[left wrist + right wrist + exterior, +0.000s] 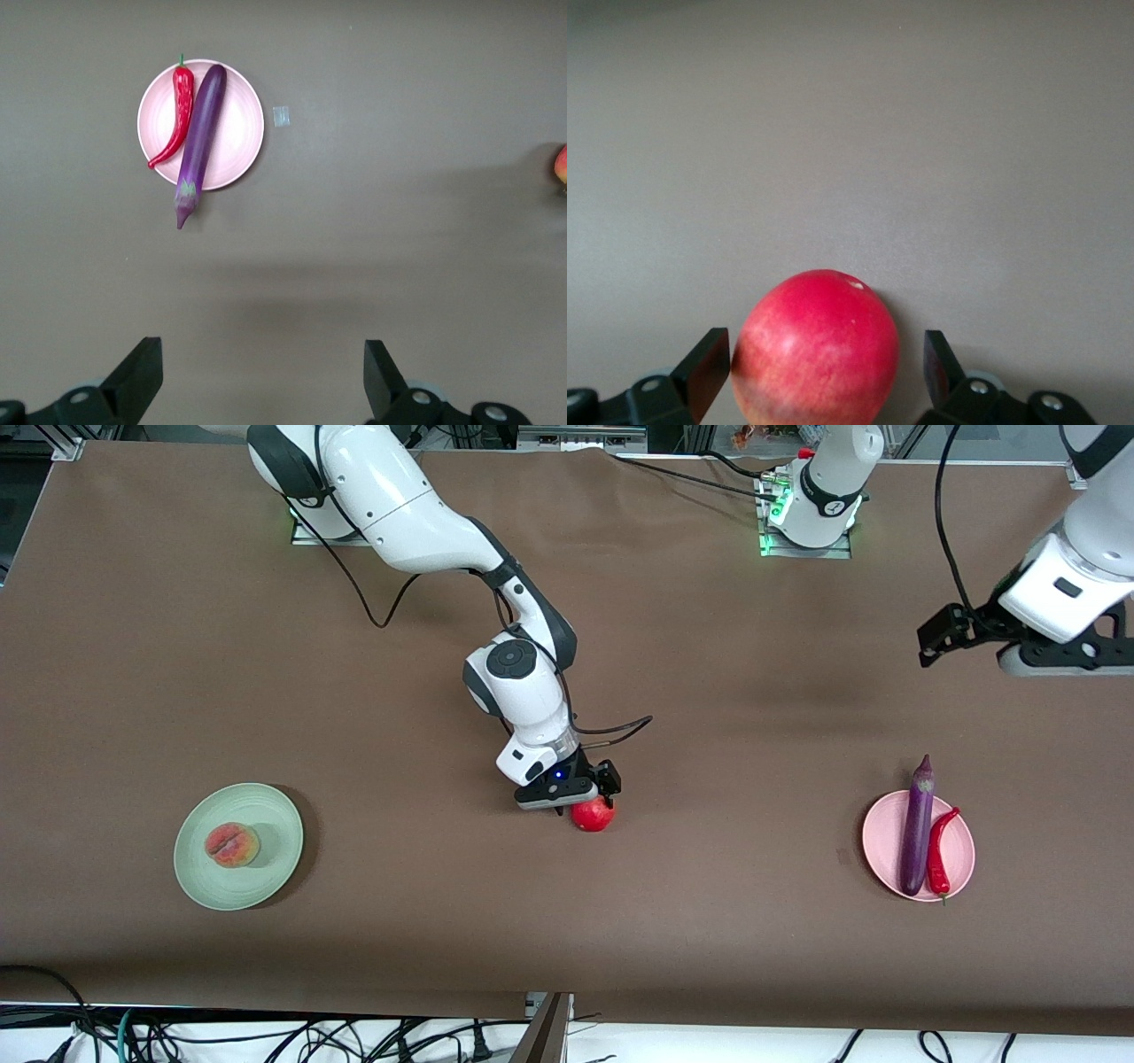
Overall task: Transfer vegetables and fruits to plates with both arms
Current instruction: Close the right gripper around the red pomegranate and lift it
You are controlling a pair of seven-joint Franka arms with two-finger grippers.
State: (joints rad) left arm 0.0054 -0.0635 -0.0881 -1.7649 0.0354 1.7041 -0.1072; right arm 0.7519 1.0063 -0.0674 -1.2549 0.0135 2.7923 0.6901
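Observation:
The red pomegranate (593, 815) sits on the brown table near its middle. My right gripper (580, 802) is down around it, and in the right wrist view the pomegranate (815, 350) lies between the spread fingers (704, 367); the gripper (826, 365) is open. The peach (232, 844) lies on the green plate (199, 890) toward the right arm's end. The purple eggplant (917, 833) and red chili (941, 852) lie side by side on the pink plate (880, 840) toward the left arm's end. They also show in the left wrist view: eggplant (199, 133), chili (180, 111), plate (241, 133). My left gripper (1063, 662) waits high over bare table, open and empty (263, 372).
A small pale patch (842, 856) lies on the table beside the pink plate. Both arm bases stand along the table edge farthest from the front camera. Cables hang off the edge nearest that camera.

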